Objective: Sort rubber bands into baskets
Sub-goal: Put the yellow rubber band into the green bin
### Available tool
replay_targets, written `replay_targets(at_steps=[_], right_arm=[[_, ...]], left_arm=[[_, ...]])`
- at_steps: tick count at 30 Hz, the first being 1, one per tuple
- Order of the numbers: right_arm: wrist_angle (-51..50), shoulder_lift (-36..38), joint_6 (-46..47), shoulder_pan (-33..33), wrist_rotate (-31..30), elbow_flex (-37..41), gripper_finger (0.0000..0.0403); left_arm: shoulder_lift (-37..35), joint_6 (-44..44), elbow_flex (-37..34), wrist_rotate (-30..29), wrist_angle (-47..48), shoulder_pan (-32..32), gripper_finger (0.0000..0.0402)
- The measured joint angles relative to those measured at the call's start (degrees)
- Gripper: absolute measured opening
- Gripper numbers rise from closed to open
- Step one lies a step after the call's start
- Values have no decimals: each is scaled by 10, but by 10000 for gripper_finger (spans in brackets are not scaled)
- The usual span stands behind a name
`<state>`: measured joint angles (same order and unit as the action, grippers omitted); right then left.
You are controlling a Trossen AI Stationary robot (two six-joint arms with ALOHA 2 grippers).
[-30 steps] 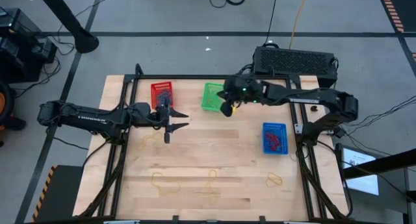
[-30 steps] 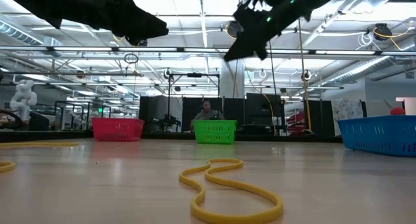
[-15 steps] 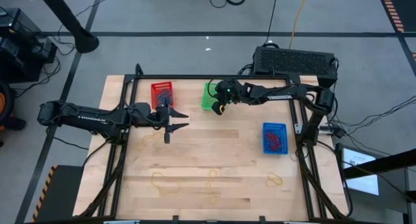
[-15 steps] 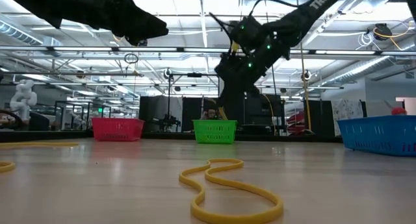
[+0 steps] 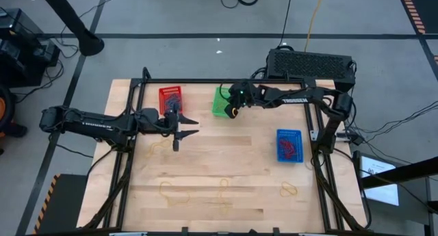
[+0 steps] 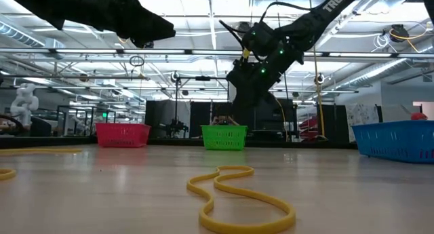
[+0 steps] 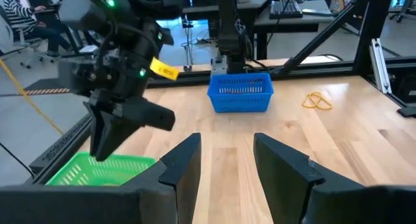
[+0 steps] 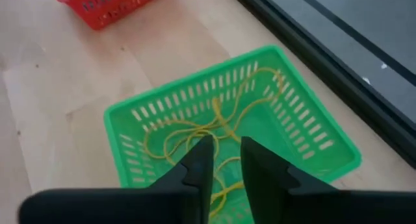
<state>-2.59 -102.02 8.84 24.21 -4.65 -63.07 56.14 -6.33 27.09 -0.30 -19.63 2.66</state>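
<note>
The green basket (image 5: 220, 100) stands at the table's far middle with several yellow-tan rubber bands (image 8: 214, 130) lying in it. My right gripper (image 5: 233, 112) hovers over its near right part, pointing down, its fingers (image 8: 198, 160) a narrow gap apart; bands show through the gap. The red basket (image 5: 170, 98) stands at the far left and the blue basket (image 5: 289, 146) at the right, both holding bands. My left gripper (image 5: 183, 126) hangs open and empty near the red basket. Loose yellow bands (image 5: 222, 189) lie on the near table.
More loose bands lie at the left (image 5: 159, 148), near left (image 5: 168, 191) and near right (image 5: 289, 189). One yellow band (image 6: 237, 197) lies close to the low camera. A black box (image 5: 311, 63) stands beyond the far edge. Bare wood lies between the baskets.
My right gripper has gone down and a little toward the table's left, coming in over the green basket, while its elbow has moved toward the table's left. My left arm has kept still.
</note>
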Motion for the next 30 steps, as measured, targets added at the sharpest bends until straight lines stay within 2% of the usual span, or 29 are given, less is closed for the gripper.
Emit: replay_targets(at_steps=[7, 15, 19, 24, 30], right_arm=[[-35, 23, -5, -2, 15, 0, 109], [-152, 111, 5, -56, 134, -1, 108], [-239, 168, 48, -126, 143, -1, 105], [-303, 226, 145, -251, 140, -1, 104], [-314, 237, 274, -412, 139, -1, 104]], left_arm=[[0, 46, 0, 13, 66, 0, 150], [0, 59, 0, 193, 99, -2, 150], [0, 60, 0, 243, 70, -23, 150], [0, 42, 0, 243, 33, -53, 150], [0, 30, 1, 243, 6, -80, 150]])
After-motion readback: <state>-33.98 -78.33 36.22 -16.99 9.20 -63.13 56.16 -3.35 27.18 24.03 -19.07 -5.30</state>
